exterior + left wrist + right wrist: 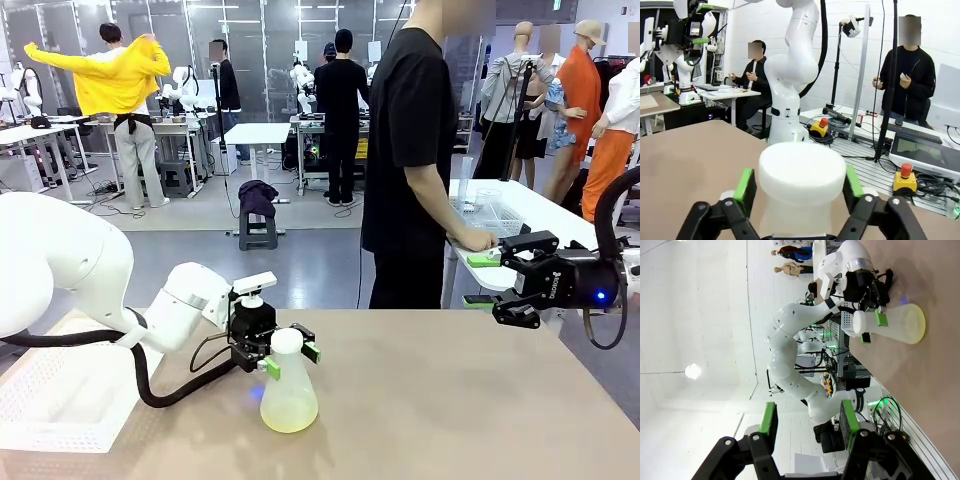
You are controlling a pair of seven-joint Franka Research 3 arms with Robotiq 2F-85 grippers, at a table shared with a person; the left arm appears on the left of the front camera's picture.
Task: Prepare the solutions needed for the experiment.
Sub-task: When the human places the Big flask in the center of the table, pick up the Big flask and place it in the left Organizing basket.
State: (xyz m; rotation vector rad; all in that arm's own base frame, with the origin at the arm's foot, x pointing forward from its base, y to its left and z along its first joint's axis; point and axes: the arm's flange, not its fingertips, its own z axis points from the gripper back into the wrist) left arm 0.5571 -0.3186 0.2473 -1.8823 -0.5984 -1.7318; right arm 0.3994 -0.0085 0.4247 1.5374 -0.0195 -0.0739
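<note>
While one flask (288, 393) holds the solutions (289, 412), left claw (288, 356) gripping its neck, right claw (483, 279) open.

Pale yellow-green solutions (289, 408) fill the bottom of an upright translucent flask (288, 375) on the table's near-left.

A smooth tan tabletop (450, 400) stretches across the scene. Standing upright on it, left of the middle and near the robot's edge, is a translucent white cone-shaped flask (288, 385) with a pale yellow-green liquid (289, 412) in its wide bottom. At the far left a white perforated basket stands on the tabletop, apart from the flask.
</note>
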